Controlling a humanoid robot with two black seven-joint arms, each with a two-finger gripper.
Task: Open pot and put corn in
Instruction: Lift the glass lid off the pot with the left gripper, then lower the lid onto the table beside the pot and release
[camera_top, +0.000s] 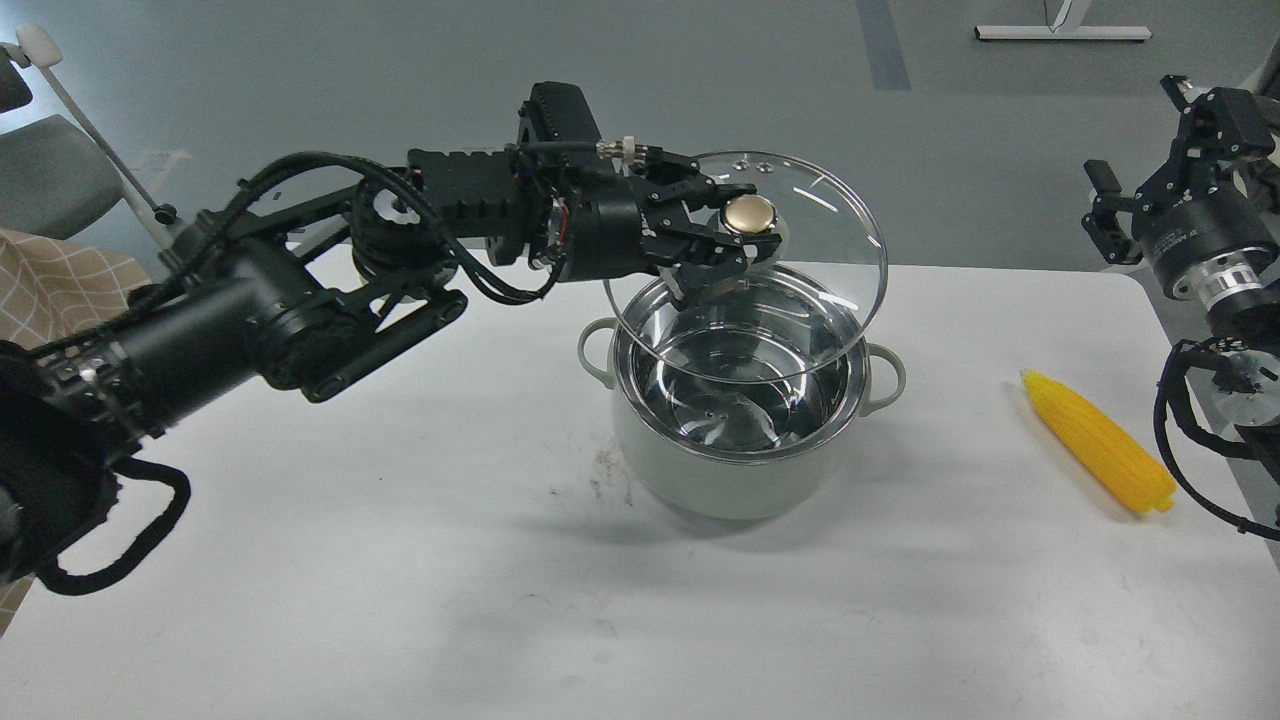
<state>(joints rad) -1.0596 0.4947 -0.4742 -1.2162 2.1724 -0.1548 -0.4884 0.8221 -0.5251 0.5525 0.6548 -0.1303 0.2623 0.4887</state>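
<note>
The pale grey-green pot stands on the white table, its shiny steel inside open to view. My left gripper is shut on the gold knob of the round glass lid and holds the lid lifted and tilted above the pot. The yellow corn lies on the table to the right of the pot, near the right edge. My right gripper hangs raised at the far right, beyond the table edge, empty; its fingers are seen small and dark.
The white table runs wide in front and to the left of the pot. A small dark smudge marks the table left of the pot. A chair and a checked cloth stand at the far left.
</note>
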